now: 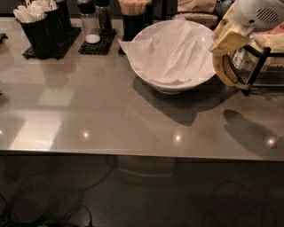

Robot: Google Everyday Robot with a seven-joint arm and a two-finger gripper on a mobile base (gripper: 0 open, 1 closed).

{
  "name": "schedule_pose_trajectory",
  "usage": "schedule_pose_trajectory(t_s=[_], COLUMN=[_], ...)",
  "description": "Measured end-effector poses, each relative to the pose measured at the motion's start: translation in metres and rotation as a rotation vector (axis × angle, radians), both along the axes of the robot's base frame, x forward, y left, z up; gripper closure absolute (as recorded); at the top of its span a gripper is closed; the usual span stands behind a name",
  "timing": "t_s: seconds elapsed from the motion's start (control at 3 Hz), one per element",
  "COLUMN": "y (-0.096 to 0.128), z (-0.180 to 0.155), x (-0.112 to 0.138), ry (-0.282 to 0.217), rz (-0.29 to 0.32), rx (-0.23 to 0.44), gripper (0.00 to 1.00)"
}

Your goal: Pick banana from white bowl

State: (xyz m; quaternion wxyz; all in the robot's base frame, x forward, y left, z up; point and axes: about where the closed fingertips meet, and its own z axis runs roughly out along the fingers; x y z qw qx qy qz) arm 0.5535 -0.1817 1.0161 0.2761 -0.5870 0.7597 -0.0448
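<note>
The white bowl stands at the back middle of the table, lined with crumpled white paper. No banana lies in it. My gripper is at the upper right, just beyond the bowl's right rim, with its white wrist above it. Its pale yellow fingers are shut on the banana. The banana hangs curved below the fingers, lifted clear of the table and outside the bowl.
A black wire rack with packets stands right behind the banana. Black holders with utensils, two shakers on a mat and a cup of sticks line the back edge. The table's front edge runs across the middle.
</note>
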Motion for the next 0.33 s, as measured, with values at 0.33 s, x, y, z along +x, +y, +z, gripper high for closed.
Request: schedule_pose_trajectory(t_s=[0.33], y=[0.0000], z=[0.0000], x=[0.0000], ry=[0.000], rz=[0.000], rx=[0.000], gripper=[1.00])
